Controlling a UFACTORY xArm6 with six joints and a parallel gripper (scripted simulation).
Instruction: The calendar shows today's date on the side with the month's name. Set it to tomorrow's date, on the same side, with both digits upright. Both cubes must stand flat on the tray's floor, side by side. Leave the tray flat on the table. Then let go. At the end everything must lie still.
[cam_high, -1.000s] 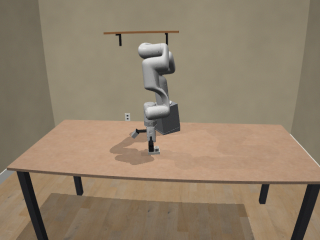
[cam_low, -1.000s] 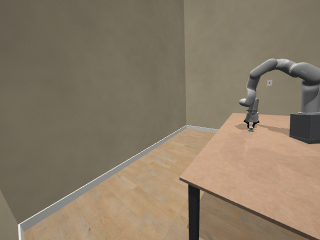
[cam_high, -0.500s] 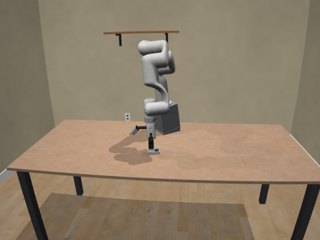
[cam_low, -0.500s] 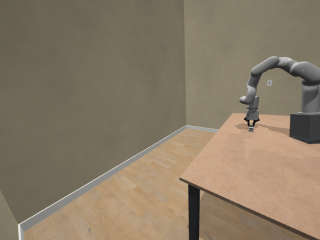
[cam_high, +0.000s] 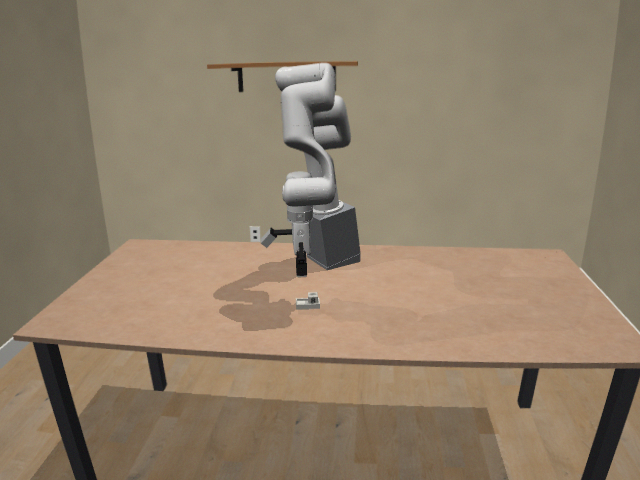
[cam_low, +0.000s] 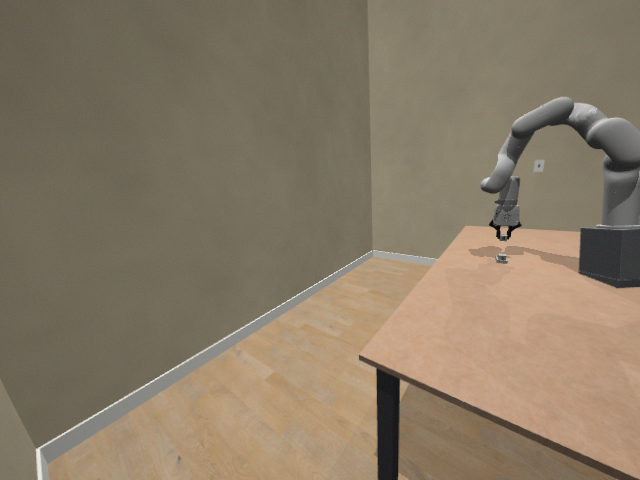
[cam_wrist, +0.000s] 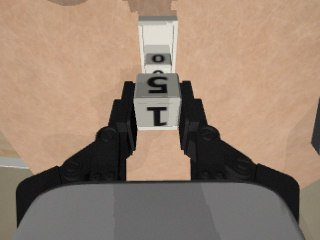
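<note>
My gripper (cam_high: 301, 274) (cam_low: 503, 237) (cam_wrist: 157, 96) is shut on a white cube (cam_low: 503, 238) (cam_wrist: 157, 87) and holds it above the tray, clear of it. In the wrist view the held cube shows a black 5 on its upper face in the picture and a 1 on the face below, both upside down there. The pale tray (cam_high: 308, 306) (cam_wrist: 158, 19) lies flat on the table. The other cube (cam_high: 312, 297) (cam_low: 501, 256) (cam_wrist: 158, 59) stands in its right part in the top view; the left part is empty. It shows a 0 in the wrist view; its nearer face is partly hidden.
The wooden table (cam_high: 439, 330) (cam_low: 491, 320) carries the tray. The grey robot base (cam_high: 336, 237) (cam_low: 612, 255) stands behind the tray in the top view. A wall shelf (cam_high: 248, 65) is at the back, behind the arm.
</note>
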